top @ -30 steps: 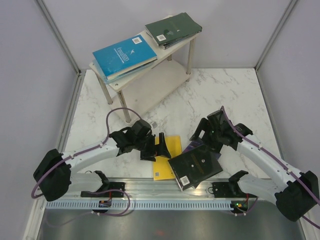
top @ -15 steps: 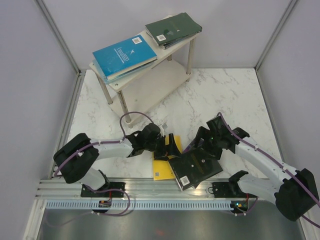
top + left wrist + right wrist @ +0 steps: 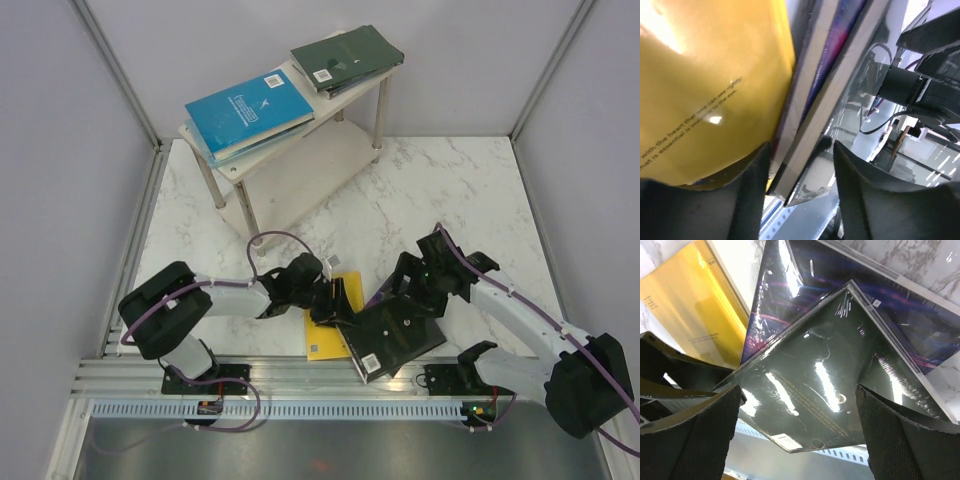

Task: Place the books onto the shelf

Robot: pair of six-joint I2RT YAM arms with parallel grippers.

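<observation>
Bracketing stacked books [image 3: 832, 65] — left tool [image 3: 800, 146]; right tool [image 3: 799, 390] spread wide.

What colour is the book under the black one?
Purple book, pink streaks; clearest in the right wrist view.

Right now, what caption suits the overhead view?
Left gripper and right gripper flank a black book; blue book and green book lie on the shelf.

Your arms [image 3: 225, 293] are white with black joints and purple cables [image 3: 268, 238]; left claw [image 3: 338, 299] and right claw [image 3: 398, 293] are black.
</observation>
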